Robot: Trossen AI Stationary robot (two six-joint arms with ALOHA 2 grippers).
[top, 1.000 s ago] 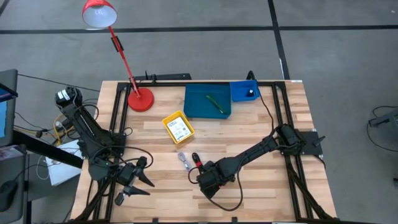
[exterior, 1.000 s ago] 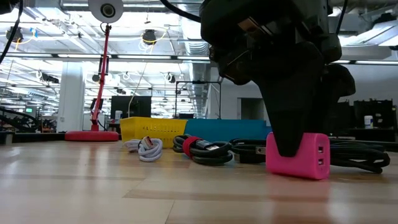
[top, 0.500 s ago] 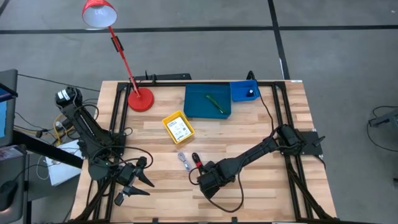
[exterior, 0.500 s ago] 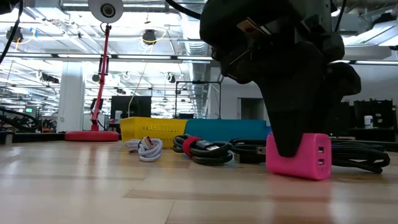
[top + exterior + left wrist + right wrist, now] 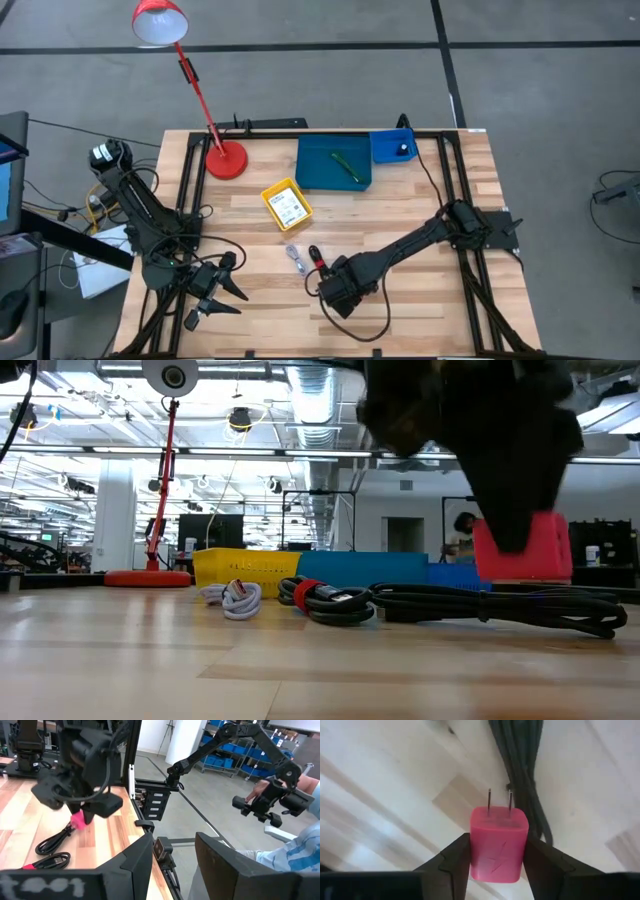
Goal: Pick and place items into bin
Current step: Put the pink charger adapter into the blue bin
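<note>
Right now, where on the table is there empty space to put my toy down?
The bare wooden tabletop is free below the right arm, and between the yellow box and the left edge. It is crowded at the middle, where the right hand holds a pink plug charger above black cables.

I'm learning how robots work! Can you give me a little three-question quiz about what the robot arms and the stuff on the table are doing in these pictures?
1. True or false: the pink charger plug is resting on the wooden table.
2. Which gripper holds the plug? A. left gripper B. right gripper C. neither
3. Fill in: inside the blue bin lies a green ____.

Key
1. False. In the low view it hangs above the black cable.
2. B. Its fingers squeeze the plug's sides; the left gripper waits open near the table's left front corner.
3. Pen.
</note>
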